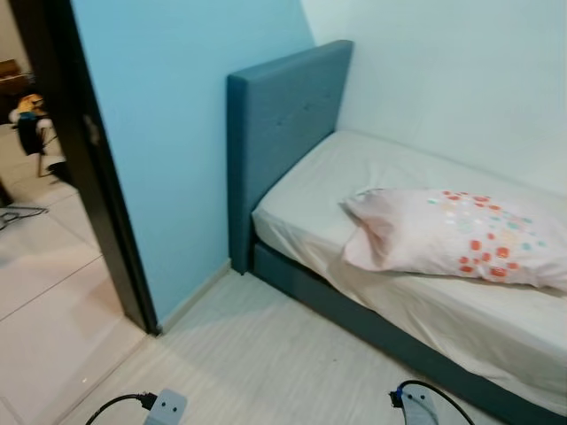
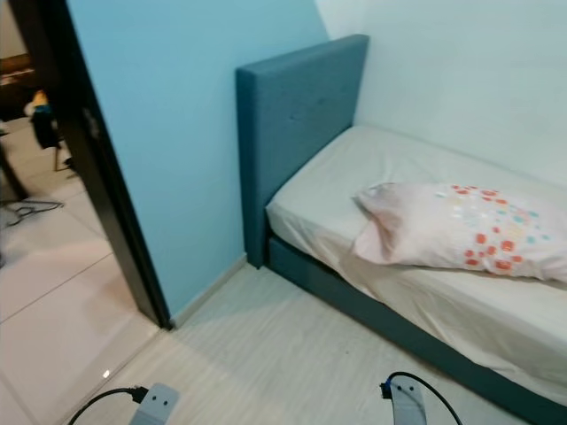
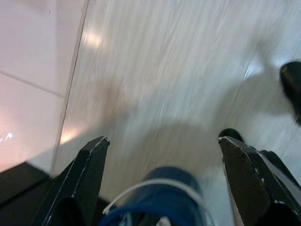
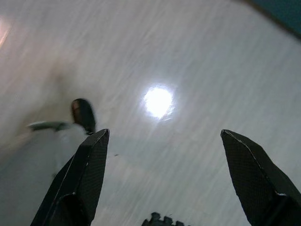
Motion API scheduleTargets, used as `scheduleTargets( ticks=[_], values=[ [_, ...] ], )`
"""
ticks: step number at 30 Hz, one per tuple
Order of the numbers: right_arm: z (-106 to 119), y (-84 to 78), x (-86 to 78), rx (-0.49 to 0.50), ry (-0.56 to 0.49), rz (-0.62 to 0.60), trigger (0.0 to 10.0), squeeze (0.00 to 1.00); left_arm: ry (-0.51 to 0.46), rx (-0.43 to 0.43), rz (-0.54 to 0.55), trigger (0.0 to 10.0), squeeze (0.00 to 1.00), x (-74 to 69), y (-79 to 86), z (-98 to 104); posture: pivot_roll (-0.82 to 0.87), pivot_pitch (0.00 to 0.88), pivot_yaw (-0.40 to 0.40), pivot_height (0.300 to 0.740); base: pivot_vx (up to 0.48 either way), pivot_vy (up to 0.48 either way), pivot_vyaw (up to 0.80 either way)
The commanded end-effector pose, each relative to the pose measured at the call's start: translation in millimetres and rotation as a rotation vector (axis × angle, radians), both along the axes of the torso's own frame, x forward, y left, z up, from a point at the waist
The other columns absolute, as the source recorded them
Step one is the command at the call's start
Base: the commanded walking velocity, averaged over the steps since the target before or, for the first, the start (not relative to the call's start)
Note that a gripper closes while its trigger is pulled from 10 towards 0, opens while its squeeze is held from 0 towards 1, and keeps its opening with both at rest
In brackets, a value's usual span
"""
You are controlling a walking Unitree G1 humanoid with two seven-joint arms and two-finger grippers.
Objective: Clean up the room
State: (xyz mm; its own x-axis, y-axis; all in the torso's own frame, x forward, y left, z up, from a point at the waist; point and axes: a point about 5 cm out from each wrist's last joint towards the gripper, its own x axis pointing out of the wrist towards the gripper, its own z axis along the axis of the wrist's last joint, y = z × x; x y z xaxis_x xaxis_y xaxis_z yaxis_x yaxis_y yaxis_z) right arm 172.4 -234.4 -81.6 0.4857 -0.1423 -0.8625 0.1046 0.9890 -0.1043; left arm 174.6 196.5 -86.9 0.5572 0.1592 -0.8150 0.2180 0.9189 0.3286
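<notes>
Stood on pale floor (image 1: 266,354) facing a bed (image 1: 416,301) from 12 to 3 o'clock. Bed's blue base edge ran from 12 down toward 4 o'clock, with bare floor open in front of it. Headboard (image 1: 283,124) upright at 12 o'clock, set against the blue wall (image 1: 168,133). Pillow (image 1: 461,235) with red dots lay on the sheet at 2 o'clock, near the mattress's front edge. Black door frame (image 1: 89,168) at 10 o'clock, tiled floor (image 1: 44,292) open beyond it; clutter (image 1: 31,124) far off at 10 o'clock, too small to tell. Left gripper (image 3: 162,162) hung low at 7 o'clock, fingers (image 3: 89,174) spread wide, holding nothing, above floor beside the tile seam. Right gripper (image 4: 164,162) hung at 5 o'clock, fingers (image 4: 87,169) likewise apart and empty, over bare floor.
</notes>
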Motion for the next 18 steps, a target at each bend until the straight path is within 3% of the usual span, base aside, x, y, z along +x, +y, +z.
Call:
scheduleTargets(
  ticks=[1,11,18],
  values=[
    [-1.5,2.4,-2.1,0.01,0.003,-0.004,10.0,0.0,0.02,-0.015,0.025,10.0,0.0,-6.2,2.0,-2.6,0.06,0.0,-0.068,0.74,0.0,0.0,-0.61],
    [-1.6,2.8,-2.2,0.009,0.001,0.0,10.0,0.0,0.016,-0.026,0.036,10.0,0.0,-4.6,1.1,-2.1,0.05,0.0,-0.069,0.74,0.0,0.0,-0.61],
    [-1.0,4.9,0.2,0.028,-0.015,-0.004,10.0,0.0,0.027,-0.041,0.059,10.0,0.0,-4.4,1.0,-2.3,0.06,0.0,-0.069,0.74,0.0,-0.086,0.0]
  ],
)
